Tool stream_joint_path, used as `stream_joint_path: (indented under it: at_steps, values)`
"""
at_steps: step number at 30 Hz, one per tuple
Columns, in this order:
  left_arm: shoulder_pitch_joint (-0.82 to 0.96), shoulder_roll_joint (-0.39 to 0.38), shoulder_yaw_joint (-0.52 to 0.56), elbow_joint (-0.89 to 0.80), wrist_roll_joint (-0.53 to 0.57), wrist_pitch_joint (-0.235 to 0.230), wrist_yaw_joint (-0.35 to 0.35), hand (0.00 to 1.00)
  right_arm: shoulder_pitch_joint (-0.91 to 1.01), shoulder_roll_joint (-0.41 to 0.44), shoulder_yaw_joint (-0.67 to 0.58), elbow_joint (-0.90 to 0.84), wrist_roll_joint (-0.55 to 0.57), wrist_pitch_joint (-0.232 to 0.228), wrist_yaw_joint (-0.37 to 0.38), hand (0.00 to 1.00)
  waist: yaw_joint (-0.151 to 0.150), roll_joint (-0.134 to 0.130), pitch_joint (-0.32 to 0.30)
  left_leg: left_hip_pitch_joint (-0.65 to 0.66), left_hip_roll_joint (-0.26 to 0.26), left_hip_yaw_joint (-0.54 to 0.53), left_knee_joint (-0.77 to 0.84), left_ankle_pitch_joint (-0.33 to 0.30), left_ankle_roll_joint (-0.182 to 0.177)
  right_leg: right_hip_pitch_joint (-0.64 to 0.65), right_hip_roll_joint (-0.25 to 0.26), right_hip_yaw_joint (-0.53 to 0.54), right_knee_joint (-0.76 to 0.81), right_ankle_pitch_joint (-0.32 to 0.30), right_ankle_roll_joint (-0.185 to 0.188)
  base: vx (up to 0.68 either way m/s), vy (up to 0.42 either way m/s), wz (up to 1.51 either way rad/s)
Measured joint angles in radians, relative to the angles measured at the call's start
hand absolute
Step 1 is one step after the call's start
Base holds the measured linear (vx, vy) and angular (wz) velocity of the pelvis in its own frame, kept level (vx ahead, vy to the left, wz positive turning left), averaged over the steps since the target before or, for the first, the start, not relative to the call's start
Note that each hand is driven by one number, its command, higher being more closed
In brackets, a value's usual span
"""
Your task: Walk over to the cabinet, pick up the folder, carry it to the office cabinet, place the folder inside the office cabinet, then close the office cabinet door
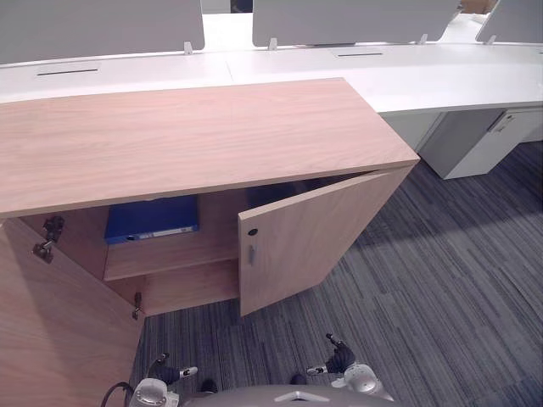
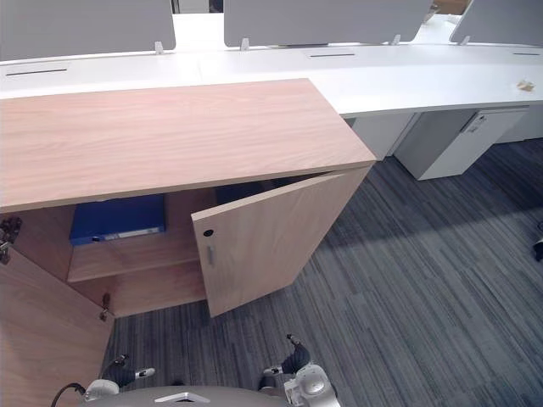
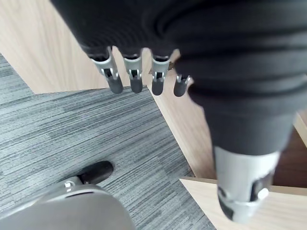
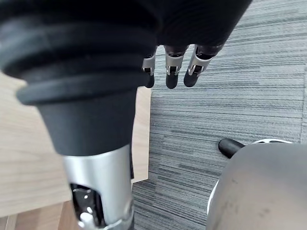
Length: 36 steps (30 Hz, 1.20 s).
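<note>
- Blue folder (image 1: 151, 219), one, lay flat on the upper shelf (image 1: 170, 253) inside the office cabinet (image 1: 195, 140), long axis 9 to 3 o'clock.
- Wood doors, two, both stood ajar: right door (image 1: 310, 233) at 11 o'clock from the right robot hand (image 4: 172, 72), left door (image 1: 59, 322) at 10 o'clock from the left robot hand (image 3: 135, 79).
- Both robot hands hung low, fingers loosely straight, holding nothing.
- Judged: only door closing remained.

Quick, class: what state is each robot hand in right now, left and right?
Left robot hand: open, holding nothing.
Right robot hand: open, holding nothing.
</note>
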Motion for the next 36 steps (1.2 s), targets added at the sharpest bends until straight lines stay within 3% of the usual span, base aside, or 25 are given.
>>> stream_joint_path:
  at_steps: [6, 10, 14, 19, 21, 22, 23, 24, 25, 26, 27, 29, 33, 36]
  values:
    - [-0.009, 0.006, 0.000, 0.000, -0.049, 0.000, 0.000, 0.00, -0.039, 0.010, -0.071, 0.036, 0.082, 0.024, -0.010, 0.00, -0.006, 0.001, 0.040, -0.026, -0.002, 0.021, 0.001, 0.008, 0.003, -0.085, -0.005, 0.039, 0.094, -0.026, -0.001, -0.07, -0.005, -0.12]
    - [-0.022, 0.008, 0.012, -0.002, -0.087, 0.000, 0.002, 0.00, -0.031, 0.018, -0.120, 0.036, 0.126, 0.034, -0.038, 0.00, -0.012, -0.002, 0.060, -0.059, -0.007, -0.077, 0.001, 0.024, -0.010, -0.127, -0.003, 0.053, 0.242, -0.141, 0.013, 0.00, -0.068, 0.73]
    - [-0.015, -0.016, 0.059, -0.029, -0.126, -0.001, 0.014, 0.00, -0.025, 0.021, -0.134, 0.036, 0.126, 0.034, -0.040, 0.00, 0.018, 0.004, 0.060, -0.083, -0.004, -0.167, 0.001, 0.049, -0.016, -0.108, 0.023, 0.108, 0.272, -0.185, -0.005, 0.04, -0.051, 0.81]
    - [-0.010, -0.046, 0.116, -0.054, -0.169, -0.009, 0.022, 0.00, -0.049, 0.039, -0.134, 0.033, 0.126, 0.036, -0.042, 0.00, 0.035, 0.026, 0.082, -0.144, 0.005, -0.235, 0.007, 0.100, -0.034, -0.115, 0.033, 0.039, 0.287, -0.202, -0.034, -0.02, -0.046, 0.63]
    - [-0.004, -0.058, 0.134, -0.084, -0.185, -0.013, 0.030, 0.00, -0.070, 0.042, -0.135, 0.027, 0.126, 0.036, -0.043, 0.00, 0.029, 0.029, 0.082, -0.178, -0.001, -0.247, 0.002, 0.153, -0.040, -0.130, 0.029, 0.012, 0.307, -0.213, -0.049, -0.10, -0.033, 0.82]
    - [-0.010, -0.064, 0.151, -0.104, -0.193, -0.022, 0.031, 0.00, -0.074, 0.050, -0.141, 0.027, 0.126, 0.038, -0.044, 0.00, 0.023, 0.024, 0.085, -0.204, 0.000, -0.189, 0.019, 0.147, -0.035, -0.147, 0.001, -0.035, 0.295, -0.204, -0.058, -0.15, 0.034, 1.01]
    - [-0.032, -0.083, 0.197, -0.113, -0.195, -0.020, 0.030, 0.00, -0.083, 0.066, -0.174, 0.019, 0.126, 0.039, -0.048, 0.00, 0.017, 0.005, 0.093, -0.253, -0.009, -0.016, 0.225, 0.006, 0.020, -0.146, -0.039, -0.075, 0.314, -0.203, -0.055, -0.12, 0.042, 0.87]
    - [-0.028, -0.086, 0.201, -0.113, -0.195, -0.020, 0.030, 0.00, -0.080, 0.068, -0.178, 0.016, 0.126, 0.039, -0.049, 0.00, 0.015, 0.001, 0.095, -0.256, -0.010, 0.013, 0.273, -0.022, 0.026, -0.141, -0.048, -0.086, 0.316, -0.202, -0.055, -0.11, 0.050, 0.80]
    - [-0.025, -0.096, 0.208, -0.115, -0.195, -0.023, 0.029, 0.00, -0.067, 0.071, -0.179, 0.015, 0.126, 0.039, -0.058, 0.00, 0.006, -0.012, 0.097, -0.233, -0.004, 0.082, 0.385, -0.096, 0.023, -0.111, -0.071, -0.115, 0.311, -0.199, -0.048, -0.08, 0.066, 0.62]
    - [-0.019, -0.118, 0.216, -0.109, -0.194, -0.022, 0.029, 0.00, -0.051, 0.071, -0.183, 0.013, 0.126, 0.038, -0.061, 0.00, 0.002, 0.009, 0.087, -0.183, 0.006, 0.101, 0.359, -0.132, 0.009, -0.085, -0.064, -0.124, 0.295, -0.192, -0.029, -0.08, 0.066, 0.53]
    - [-0.017, -0.129, 0.219, -0.105, -0.194, -0.022, 0.029, 0.00, -0.046, 0.070, -0.188, 0.015, 0.125, 0.039, -0.062, 0.00, 0.006, 0.028, 0.079, -0.157, 0.003, 0.095, 0.303, -0.139, 0.021, -0.078, -0.052, -0.116, 0.282, -0.188, -0.022, -0.09, 0.120, 0.24]
    - [0.000, -0.112, 0.214, -0.097, -0.193, -0.021, 0.028, 0.00, -0.044, 0.100, -0.196, 0.029, 0.124, 0.042, -0.058, 0.00, 0.007, 0.009, 0.049, -0.104, -0.041, 0.077, 0.139, -0.047, 0.029, -0.057, -0.040, -0.080, 0.185, -0.147, -0.020, -0.06, 0.098, 0.15]
    - [0.003, -0.096, 0.215, -0.075, -0.193, -0.021, 0.028, 0.00, -0.046, 0.097, -0.215, 0.066, 0.123, 0.043, -0.058, 0.00, -0.003, 0.000, 0.039, -0.070, -0.069, 0.040, 0.049, 0.006, 0.033, -0.019, -0.038, -0.084, 0.122, -0.113, -0.010, -0.05, 0.072, 0.32]
    - [0.019, -0.081, 0.231, -0.076, -0.195, -0.021, 0.028, 0.00, -0.045, 0.094, -0.219, 0.069, 0.121, 0.053, -0.058, 0.00, -0.003, 0.012, 0.039, -0.033, -0.080, 0.018, 0.008, 0.028, 0.036, 0.016, -0.037, -0.087, 0.099, -0.102, -0.006, -0.02, 0.038, 0.17]
